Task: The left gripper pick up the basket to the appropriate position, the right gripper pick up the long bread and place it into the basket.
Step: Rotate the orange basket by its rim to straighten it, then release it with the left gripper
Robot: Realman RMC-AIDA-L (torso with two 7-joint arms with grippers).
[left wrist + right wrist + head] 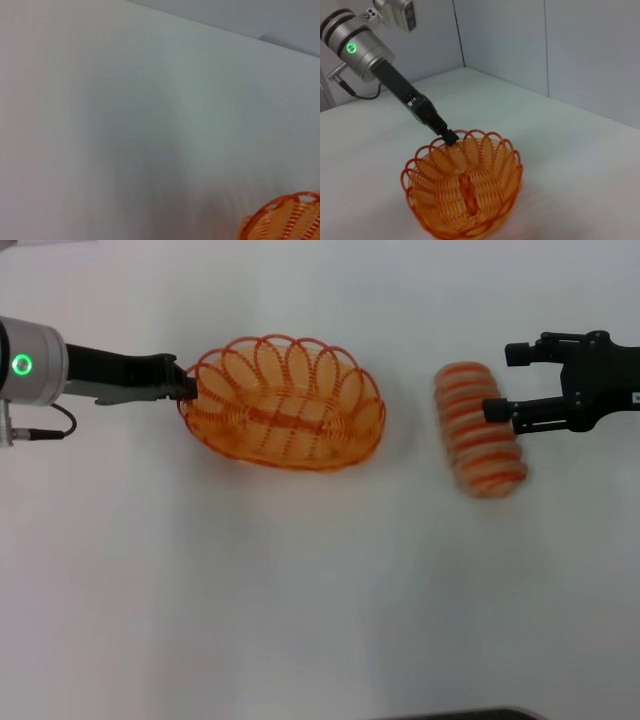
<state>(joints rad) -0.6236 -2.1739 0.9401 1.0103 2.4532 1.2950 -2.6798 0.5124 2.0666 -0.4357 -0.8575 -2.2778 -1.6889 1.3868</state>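
The orange wire basket (283,403) sits left of centre on the white table. My left gripper (186,386) is shut on the rim at the basket's left end. The right wrist view shows the basket (465,195) with the left gripper (448,136) clamped on its far rim. A corner of the basket (285,220) appears in the left wrist view. The long bread (478,428), tan with orange stripes, lies to the right of the basket. My right gripper (505,381) stands open at the bread's right side. One of its fingertips overlaps the loaf's edge.
The white table (300,600) spreads bare in front of both objects. Grey walls (520,40) meet behind the table's far corner. A dark edge (460,714) shows at the bottom of the head view.
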